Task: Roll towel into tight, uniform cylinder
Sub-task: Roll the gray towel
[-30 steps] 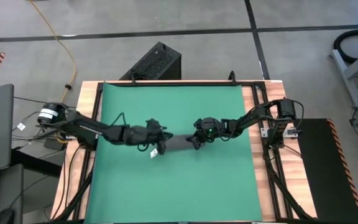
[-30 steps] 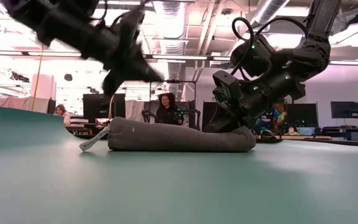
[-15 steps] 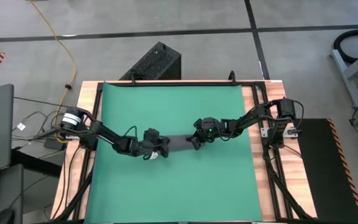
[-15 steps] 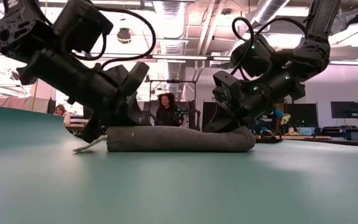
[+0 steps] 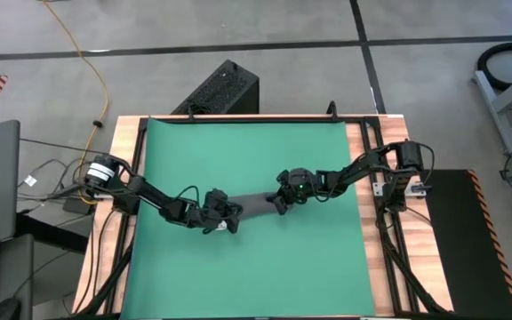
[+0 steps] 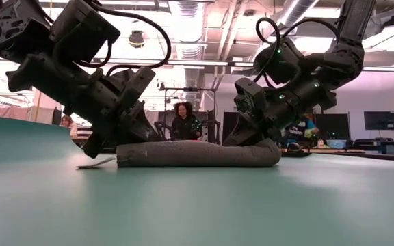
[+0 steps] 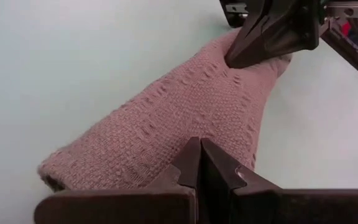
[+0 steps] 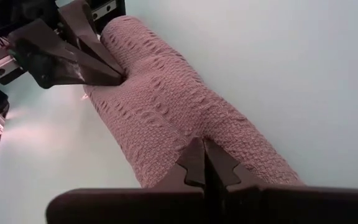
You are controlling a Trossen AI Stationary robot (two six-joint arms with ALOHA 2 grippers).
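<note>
The dark grey towel [image 5: 254, 206] lies rolled into a cylinder on the green mat [image 5: 256, 267], its length running left to right; it also shows in the low view [image 6: 197, 154]. Its small white tag [image 6: 94, 162] lies flat on the mat at the left end. My left gripper [image 5: 225, 218] is shut at the roll's left end. My right gripper [image 5: 278, 203] is shut at its right end. Each wrist view shows the other arm's fingers at the far end of the roll. My left gripper rests its shut fingertips [image 7: 201, 155] on the upper side of the roll near its left end [image 7: 166, 143], slanting down from the table's left. The roll lies flat on the mat. My right gripper rests its shut fingertips [image 8: 204, 158] on the upper side of the roll near its right end [image 8: 185, 130], slanting down from the table's right. The roll stays flat on the mat.
The green mat covers most of the wooden table [image 5: 367, 267], with free mat on the near and far sides of the roll. A black box [image 5: 220, 89] stands beyond the table's far edge. People [image 6: 183, 119] sit in the room behind.
My left gripper has come down and a little toward the table's near edge, from above the roll's left end onto it. The white tag, which slanted up at the end of the roll, now lies flat on the mat. The roll's left end has shifted slightly toward the near edge, and my right gripper has stayed put.
</note>
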